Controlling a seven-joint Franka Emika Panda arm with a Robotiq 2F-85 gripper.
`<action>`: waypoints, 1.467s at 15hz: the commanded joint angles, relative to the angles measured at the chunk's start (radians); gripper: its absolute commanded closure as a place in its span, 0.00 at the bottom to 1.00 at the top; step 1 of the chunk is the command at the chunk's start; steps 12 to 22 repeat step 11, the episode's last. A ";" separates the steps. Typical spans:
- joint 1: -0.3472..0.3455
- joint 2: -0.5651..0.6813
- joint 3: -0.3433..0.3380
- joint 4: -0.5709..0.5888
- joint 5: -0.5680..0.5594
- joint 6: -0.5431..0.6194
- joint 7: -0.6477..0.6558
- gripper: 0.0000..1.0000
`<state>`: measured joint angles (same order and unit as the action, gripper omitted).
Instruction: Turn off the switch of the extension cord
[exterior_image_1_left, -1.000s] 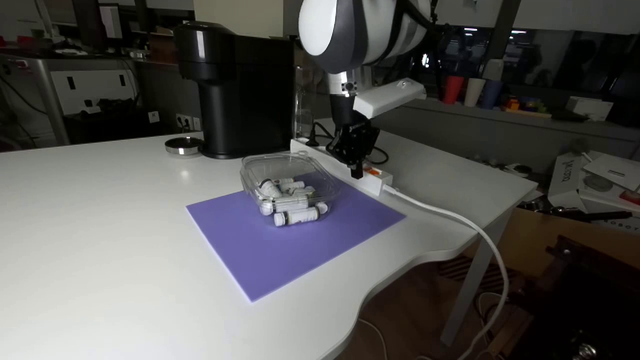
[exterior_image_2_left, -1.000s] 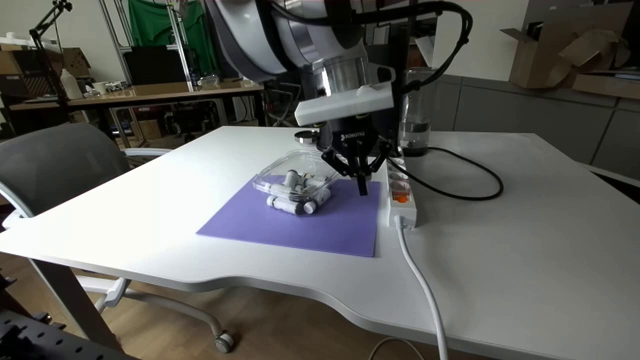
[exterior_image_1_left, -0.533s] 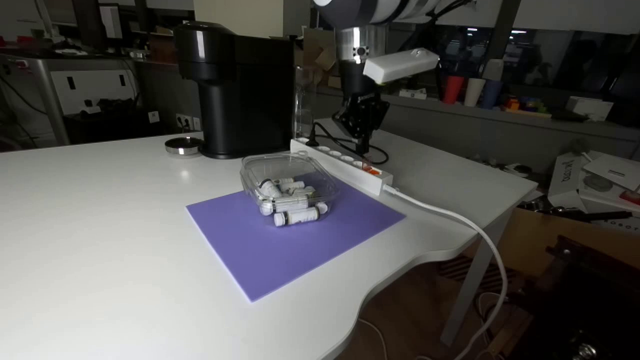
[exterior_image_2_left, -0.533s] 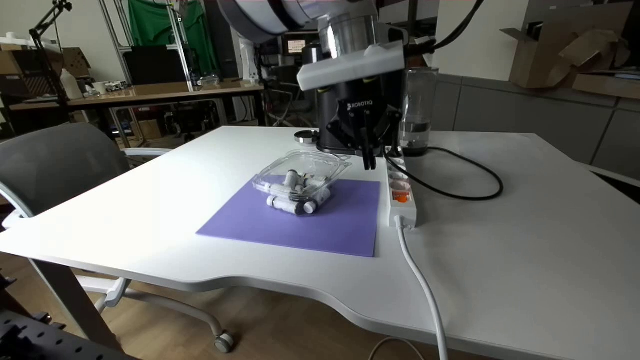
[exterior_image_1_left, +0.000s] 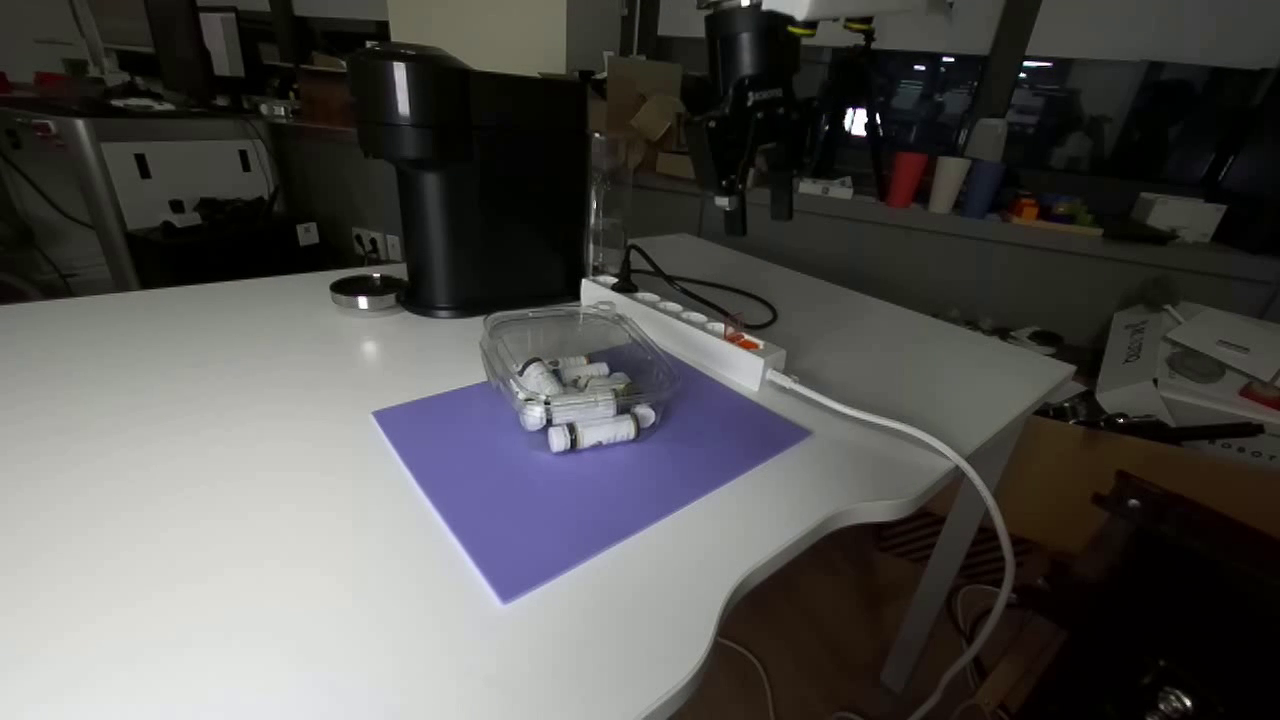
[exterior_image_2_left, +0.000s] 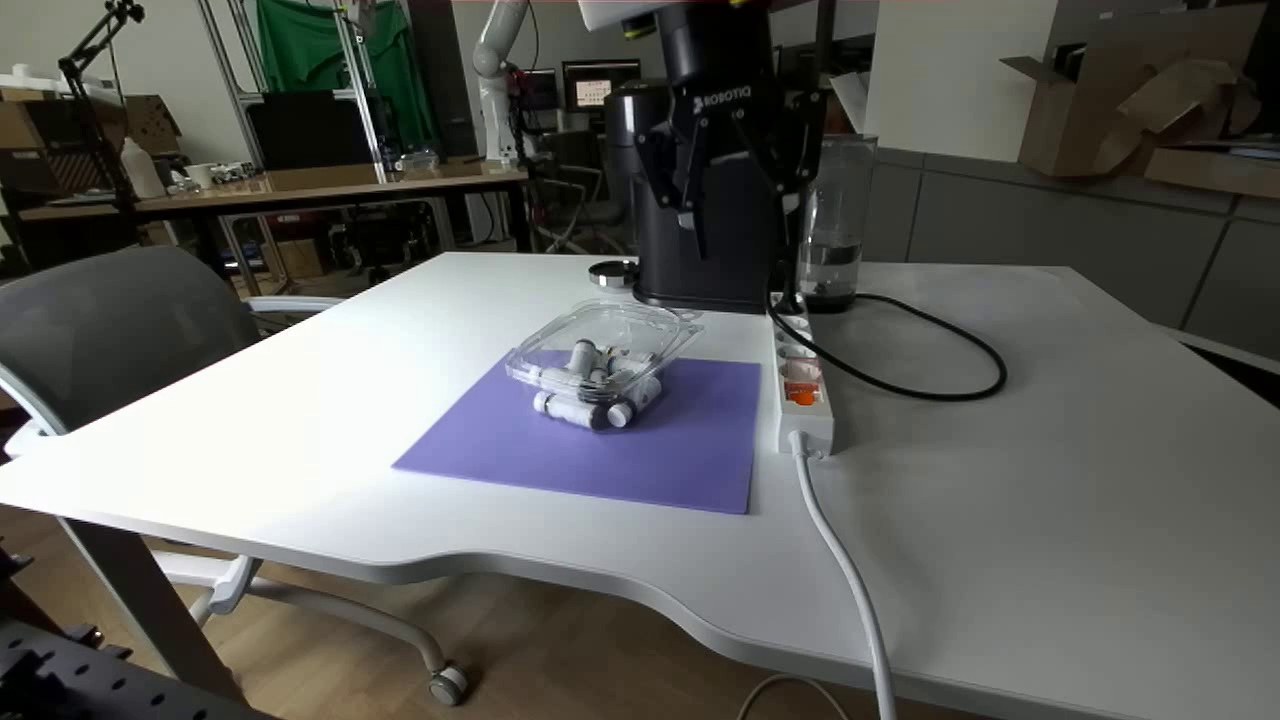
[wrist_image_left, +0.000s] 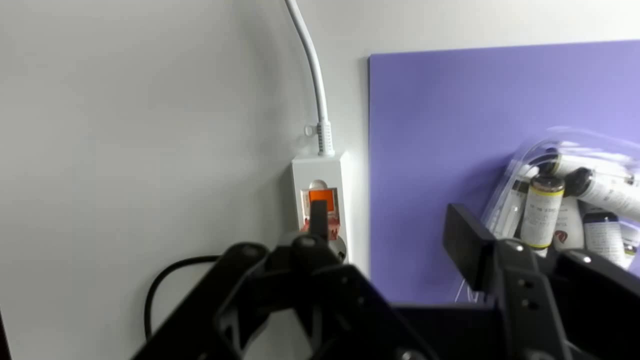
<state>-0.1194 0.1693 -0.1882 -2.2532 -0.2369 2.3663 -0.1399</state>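
The white extension cord (exterior_image_1_left: 735, 363) lies along the right side of the purple mat in both exterior views. Its orange-red switch (exterior_image_2_left: 802, 392) sits at the end where the white cable enters, with a clear reddish flap beside it. From the wrist camera, the switch (wrist_image_left: 322, 196) is partly covered by one finger, which hides its lower portion. My gripper (exterior_image_1_left: 758, 212) hangs well above the table, higher than the cord and apart from it. Its two black fingers stand wide apart, and the gap between them in the wrist view holds nothing. Whether the switch is on or off, I cannot tell.
A clear plastic box (exterior_image_1_left: 655, 365) with several small bottles stands on the purple mat (exterior_image_1_left: 560, 520). Behind it rises a black coffee machine (exterior_image_1_left: 490, 200) near a transparent container (exterior_image_2_left: 832, 225). A black cord (exterior_image_2_left: 935, 397) loops beside the strip; a white cable (exterior_image_2_left: 848, 568) runs off the table.
My gripper has risen away from the strip, and its fingers have spread from shut to open. The extension cord and box have stayed put.
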 joint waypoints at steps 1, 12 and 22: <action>-0.022 -0.095 0.004 -0.016 -0.020 -0.112 -0.060 0.07; -0.072 -0.123 -0.011 -0.040 -0.095 0.059 -0.110 0.00; -0.072 -0.123 -0.011 -0.040 -0.095 0.059 -0.110 0.00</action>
